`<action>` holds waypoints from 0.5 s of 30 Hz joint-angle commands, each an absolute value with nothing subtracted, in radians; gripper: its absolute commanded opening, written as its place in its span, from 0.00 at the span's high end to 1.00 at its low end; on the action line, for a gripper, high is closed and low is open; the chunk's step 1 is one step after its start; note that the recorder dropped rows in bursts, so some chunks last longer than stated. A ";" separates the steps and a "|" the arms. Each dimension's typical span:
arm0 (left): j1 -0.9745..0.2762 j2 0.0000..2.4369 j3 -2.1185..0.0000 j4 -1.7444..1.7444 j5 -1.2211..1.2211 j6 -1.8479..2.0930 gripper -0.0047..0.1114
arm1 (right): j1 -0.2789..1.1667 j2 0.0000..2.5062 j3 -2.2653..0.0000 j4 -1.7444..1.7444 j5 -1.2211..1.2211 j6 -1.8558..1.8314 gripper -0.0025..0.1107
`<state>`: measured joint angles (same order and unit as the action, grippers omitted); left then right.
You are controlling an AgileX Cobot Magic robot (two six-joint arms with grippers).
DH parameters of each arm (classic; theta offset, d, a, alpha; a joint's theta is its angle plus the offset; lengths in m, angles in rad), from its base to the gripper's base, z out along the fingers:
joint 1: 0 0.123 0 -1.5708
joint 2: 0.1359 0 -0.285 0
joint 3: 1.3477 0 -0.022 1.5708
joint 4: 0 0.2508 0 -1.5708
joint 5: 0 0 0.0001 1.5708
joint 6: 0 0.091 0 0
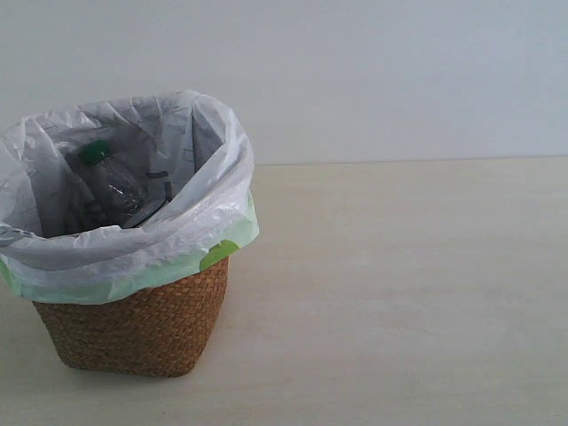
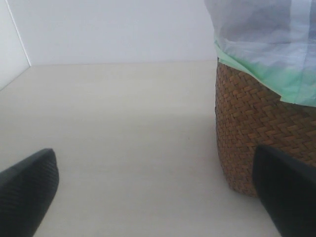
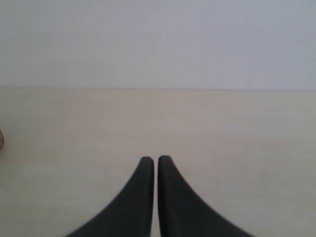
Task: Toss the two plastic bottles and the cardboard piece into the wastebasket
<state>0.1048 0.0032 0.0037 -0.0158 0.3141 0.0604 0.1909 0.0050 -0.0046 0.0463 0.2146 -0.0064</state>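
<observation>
Exterior view: the basket [image 1: 142, 328] stands on the worktop [image 1: 399, 293] with the green-capped bottle [image 1: 111, 182] lying inside its bag [image 1: 209, 146], cap uppermost. That much of the job I judge done. The second bottle and the cardboard I cannot make out in the folds and shadow below it. No view shows either of them on the worktop, so they may well be in the basket too, and the task looks at or near its end.

My left gripper [image 2: 153, 163] is spread wide and holds nothing. The basket's woven wall rises just beside one of its fingers, on the far side of it. Whether they touch I cannot tell. The bag's rim, and the bottle within, sit well above this gripper.

My right gripper [image 3: 156, 160] is pressed narrow, jaws all but meeting, with nothing between them. Only bare worktop lies ahead of it. The basket is off to one side of it, no more than a brown sliver at the edge of its wrist view.
</observation>
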 commanded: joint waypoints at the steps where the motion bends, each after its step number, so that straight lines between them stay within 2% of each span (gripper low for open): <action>1: 0.107 0.000 0.000 -0.018 0.306 0.052 0.03 | 0.189 0.000 0.000 0.031 0.340 -0.030 0.98; 15: 0.107 0.000 0.000 -0.018 0.306 0.052 0.03 | 0.189 0.000 0.000 0.039 0.340 -0.008 0.98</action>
<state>0.1048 0.0032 0.0037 -0.0158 0.3141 0.0604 0.1909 0.0050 -0.0002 0.0387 0.3395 -0.0112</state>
